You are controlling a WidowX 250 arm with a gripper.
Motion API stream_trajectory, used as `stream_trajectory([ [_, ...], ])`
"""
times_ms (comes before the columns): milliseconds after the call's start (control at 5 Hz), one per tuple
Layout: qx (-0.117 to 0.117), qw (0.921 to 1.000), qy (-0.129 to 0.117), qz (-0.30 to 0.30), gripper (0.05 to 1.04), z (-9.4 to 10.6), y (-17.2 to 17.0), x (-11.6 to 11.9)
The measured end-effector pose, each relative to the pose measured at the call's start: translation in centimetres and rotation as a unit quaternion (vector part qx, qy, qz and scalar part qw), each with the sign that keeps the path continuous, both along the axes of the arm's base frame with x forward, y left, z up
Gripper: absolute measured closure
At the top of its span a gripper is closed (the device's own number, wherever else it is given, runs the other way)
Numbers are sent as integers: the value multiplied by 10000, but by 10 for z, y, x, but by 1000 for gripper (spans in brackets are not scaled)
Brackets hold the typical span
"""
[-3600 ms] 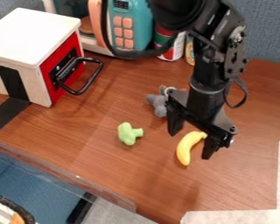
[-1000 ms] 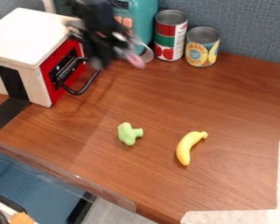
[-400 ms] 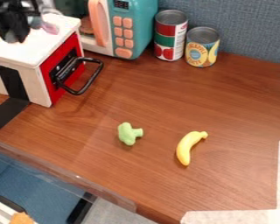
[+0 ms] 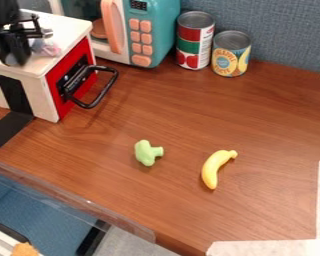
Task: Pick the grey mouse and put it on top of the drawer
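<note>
Camera view: placing seemed in hand, the gripper (image 4: 25, 49) and mouse (image 4: 48, 48) at the drawer top (image 4: 66, 28); its grip couldn't be told; the job called for steadying, then release.

mouse (image 4: 49, 48) partly hidden, microwave (image 4: 162, 31) cut off
</note>
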State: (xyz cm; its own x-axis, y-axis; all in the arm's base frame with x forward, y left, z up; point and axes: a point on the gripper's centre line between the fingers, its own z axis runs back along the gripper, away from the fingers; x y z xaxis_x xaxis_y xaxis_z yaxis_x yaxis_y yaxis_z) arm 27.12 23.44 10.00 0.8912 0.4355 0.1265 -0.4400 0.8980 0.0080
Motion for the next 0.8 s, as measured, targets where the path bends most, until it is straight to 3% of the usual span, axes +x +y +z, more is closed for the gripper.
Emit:
stream_trajectory([
  [200, -21, 10000, 55, 49, 521, -4, 5, 5],
  [400, -120, 9999, -26, -10, 215, 4, 5, 11],
  [600, -295, 9994, -53, -166, 72, 15, 1, 14],
  [800, -319, 9984, -1, -456, 75, 39, -11, 12],
])
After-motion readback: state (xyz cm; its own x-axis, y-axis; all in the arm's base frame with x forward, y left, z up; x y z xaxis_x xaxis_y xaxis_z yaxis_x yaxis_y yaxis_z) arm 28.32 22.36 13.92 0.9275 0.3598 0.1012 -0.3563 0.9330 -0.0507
